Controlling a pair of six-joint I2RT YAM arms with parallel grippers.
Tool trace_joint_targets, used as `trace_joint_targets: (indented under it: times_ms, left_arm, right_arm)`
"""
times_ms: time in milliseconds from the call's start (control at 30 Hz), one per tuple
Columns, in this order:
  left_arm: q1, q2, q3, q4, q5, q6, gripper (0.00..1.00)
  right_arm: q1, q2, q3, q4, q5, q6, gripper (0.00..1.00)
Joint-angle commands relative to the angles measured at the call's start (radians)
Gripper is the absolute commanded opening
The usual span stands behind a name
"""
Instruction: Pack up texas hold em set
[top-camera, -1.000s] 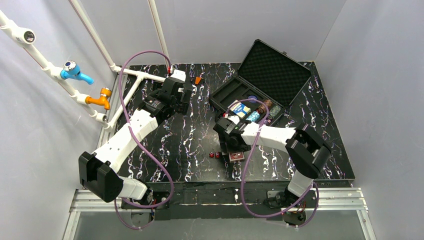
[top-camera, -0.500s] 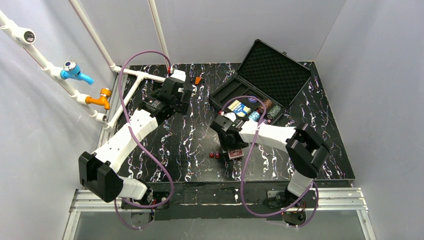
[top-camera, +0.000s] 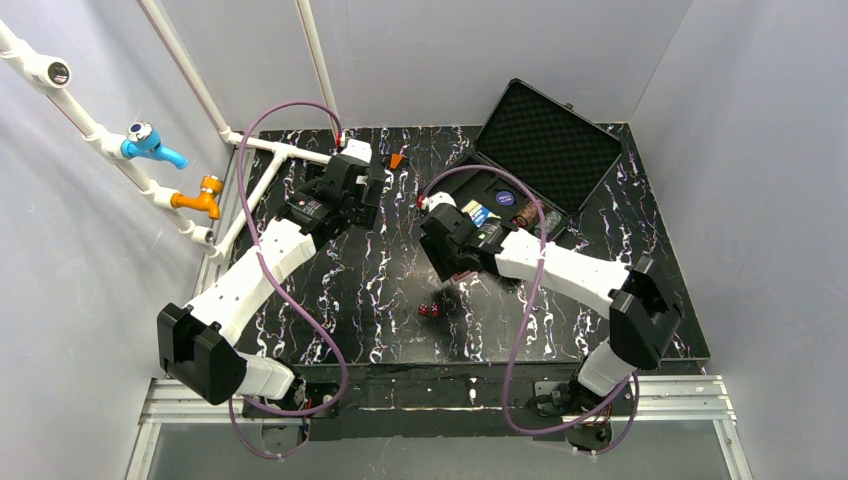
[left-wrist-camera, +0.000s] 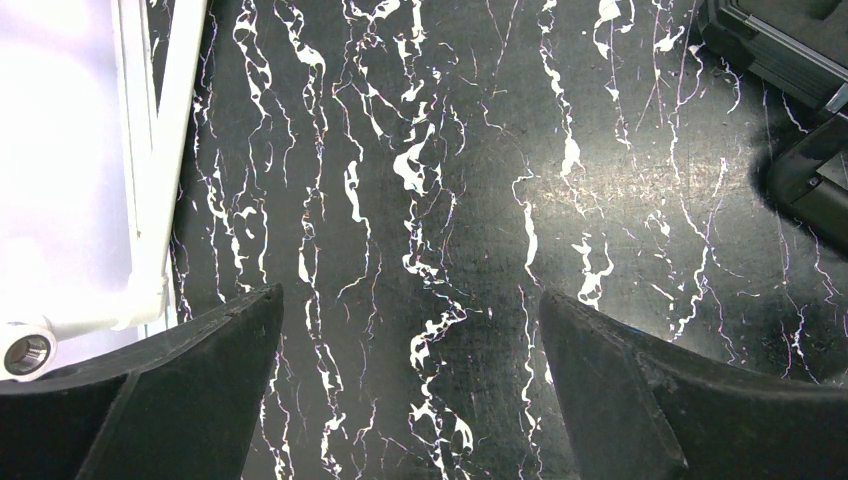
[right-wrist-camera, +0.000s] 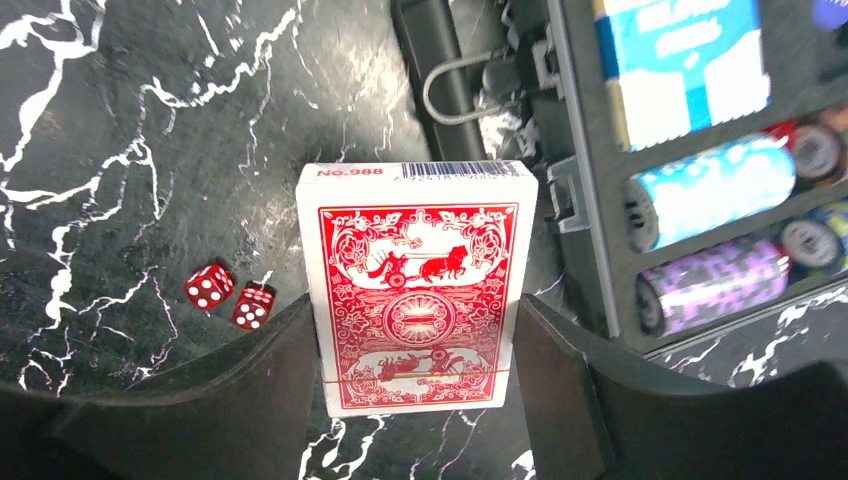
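Note:
The black case (top-camera: 552, 142) stands open at the back right of the table, foam lid up. Its tray holds a blue card deck (right-wrist-camera: 685, 60), a light blue chip stack (right-wrist-camera: 710, 185) and a purple chip stack (right-wrist-camera: 715, 285). My right gripper (top-camera: 462, 270) is shut on a red-backed card deck (right-wrist-camera: 415, 300), held above the table just in front of the case handle (right-wrist-camera: 470, 85). Two red dice (top-camera: 430, 310) lie on the table to the deck's left, also in the right wrist view (right-wrist-camera: 230, 298). My left gripper (left-wrist-camera: 410, 330) is open and empty over bare table.
White pipes (top-camera: 275, 150) with blue and orange taps run along the left wall. A small orange piece (top-camera: 397, 160) lies near the back edge by the left gripper. The case corner (left-wrist-camera: 790, 50) shows at the left wrist view's top right.
My right gripper has lifted the red card deck from beside the dice and carried it back toward the case. The left arm has not moved.

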Motion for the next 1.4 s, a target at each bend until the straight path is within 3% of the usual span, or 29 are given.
trace_joint_targets:
  times_ms: [0,233,567,800,1000,1300,1367]
  left_arm:
    - [0.004,-0.024,-0.01,-0.016,-0.013,0.003,0.99]
    - [0.004,-0.027,-0.011,-0.016,-0.01,0.002,0.99]
    - [0.004,-0.032,-0.014,-0.016,-0.013,0.002,0.99]
    - [0.004,-0.028,-0.011,-0.016,-0.011,0.002,0.99]
    - [0.004,-0.023,-0.011,-0.014,-0.004,-0.001,0.99]
    - [0.004,-0.007,-0.014,-0.013,-0.01,0.001,0.99]
    - [0.004,-0.004,-0.014,-0.01,-0.015,0.005,0.99]
  right_arm:
    - [-0.021,-0.095,0.033,0.146,0.037,-0.182,0.42]
    - [-0.091,-0.154,0.014,0.291,0.038,-0.385,0.4]
    - [-0.342,-0.14,0.038,0.369,-0.314,-0.519,0.3]
    - [-0.435,-0.034,0.127,0.305,-0.394,-0.702,0.21]
    - [-0.478,0.035,0.151,0.283,-0.454,-0.825,0.2]
    - [-0.538,0.191,0.276,0.223,-0.441,-0.877,0.19]
    - [-0.547,0.23,0.313,0.203,-0.438,-0.886,0.13]
